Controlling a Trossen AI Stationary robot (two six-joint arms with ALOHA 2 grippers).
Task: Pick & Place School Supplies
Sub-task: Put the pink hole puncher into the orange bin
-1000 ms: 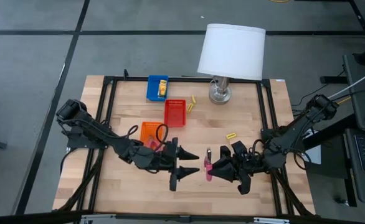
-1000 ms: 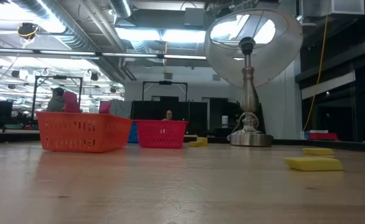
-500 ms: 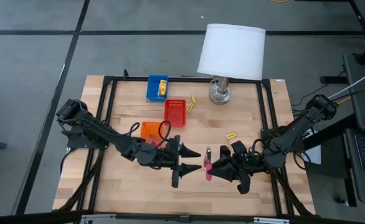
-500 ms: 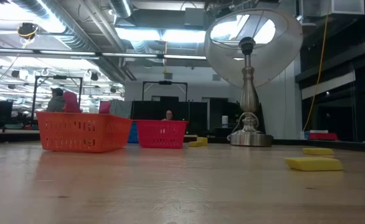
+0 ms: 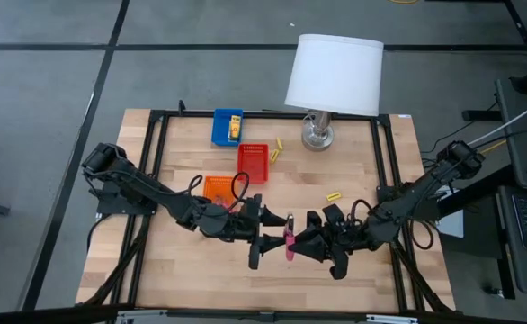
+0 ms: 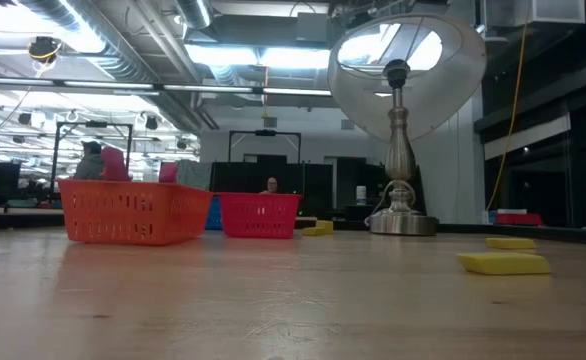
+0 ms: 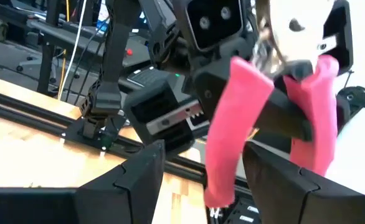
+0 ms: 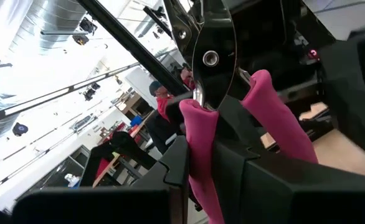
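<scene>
A plier-like tool with pink handles sits between my two grippers near the table's middle, toward its near edge. My right gripper is shut on it from the table's right. My left gripper is open. In the left wrist view its fingers stand either side of one pink handle without touching it. A yellow packet lies in the blue tray. One tiny yellow stub lies on the wood, and two others lie beside the red tray. My right gripper pinches the tool by one pink handle between the two fingers. It comes in roughly level from the table's right. The metal head with its pivot sticks out past the fingertips. The tool looks lifted off the wood.
The orange tray is just behind my left arm, and the red tray lies beyond it. The white-shaded lamp stands at the far edge. Bare wood lies along the near edge. In the low view the yellow stubs lie on the right.
My right gripper has carried the pink-handled tool toward the table's left, in between the left gripper's open fingers. My left gripper has barely moved. Neither gripper has changed its opening.
</scene>
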